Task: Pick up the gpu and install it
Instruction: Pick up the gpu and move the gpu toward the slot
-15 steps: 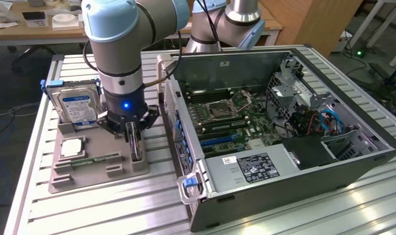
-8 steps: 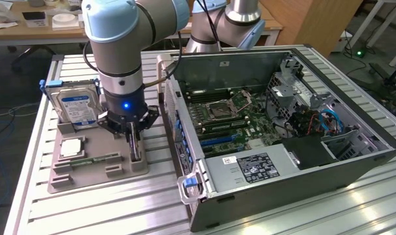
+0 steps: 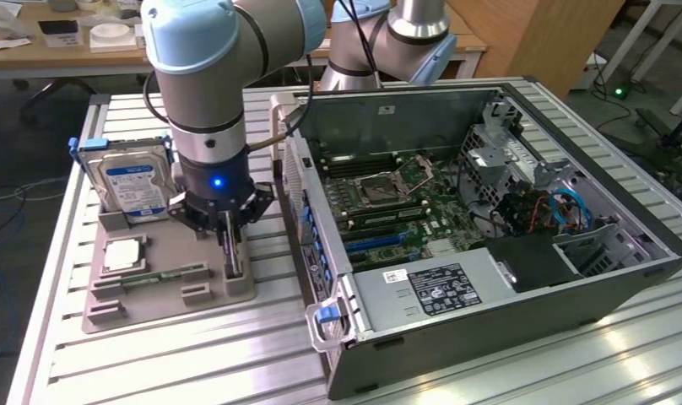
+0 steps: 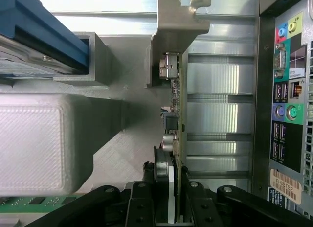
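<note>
The arm (image 3: 212, 76) reaches straight down over the grey tray (image 3: 166, 316). In the exterior view the tray sits on the slatted metal counter (image 3: 149, 363), at 9 o'clock of the open computer case (image 3: 465, 346). The hand (image 3: 230, 239) is down at the gpu (image 3: 235, 266), which stands on edge in a slot on the tray's 3 o'clock side, nearest the case. In the wrist view, the hand (image 4: 175, 188) sits astride the gpu's edge, with the silver bracket (image 4: 178, 16) at the far end. It is pinching the gpu, not merely around it. On the tray, 1 hard drive (image 3: 136, 186) with a blue label stands upright at 10 o'clock of the hand. A square processor (image 3: 124, 253) lies at 9 o'clock and a memory stick (image 3: 166, 276) at 8 o'clock. The motherboard (image 3: 420, 211) lies exposed inside the case.
</note>
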Controlling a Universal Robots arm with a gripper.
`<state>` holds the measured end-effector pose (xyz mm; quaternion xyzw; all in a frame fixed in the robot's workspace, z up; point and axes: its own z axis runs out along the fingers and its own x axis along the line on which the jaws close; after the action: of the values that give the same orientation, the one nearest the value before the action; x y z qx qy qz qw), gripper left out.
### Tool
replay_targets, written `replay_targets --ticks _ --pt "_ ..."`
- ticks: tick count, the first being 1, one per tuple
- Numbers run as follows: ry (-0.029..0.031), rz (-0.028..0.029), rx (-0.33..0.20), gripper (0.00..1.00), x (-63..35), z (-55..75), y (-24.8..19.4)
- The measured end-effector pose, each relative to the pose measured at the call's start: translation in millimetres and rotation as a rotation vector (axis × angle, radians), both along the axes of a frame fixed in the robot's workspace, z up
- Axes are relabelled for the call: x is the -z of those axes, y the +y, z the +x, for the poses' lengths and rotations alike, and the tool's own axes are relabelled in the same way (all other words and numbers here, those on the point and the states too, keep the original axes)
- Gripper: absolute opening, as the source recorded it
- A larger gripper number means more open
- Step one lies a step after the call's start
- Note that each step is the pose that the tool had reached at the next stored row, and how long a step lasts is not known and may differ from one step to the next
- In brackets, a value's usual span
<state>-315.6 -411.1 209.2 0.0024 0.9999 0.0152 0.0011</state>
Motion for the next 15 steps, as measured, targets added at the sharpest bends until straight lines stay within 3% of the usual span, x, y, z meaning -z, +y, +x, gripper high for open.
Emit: replay_targets --ticks 15 --pt "-0.0011 -0.0007 0.000 0.28 1.0 0.0 0.0"
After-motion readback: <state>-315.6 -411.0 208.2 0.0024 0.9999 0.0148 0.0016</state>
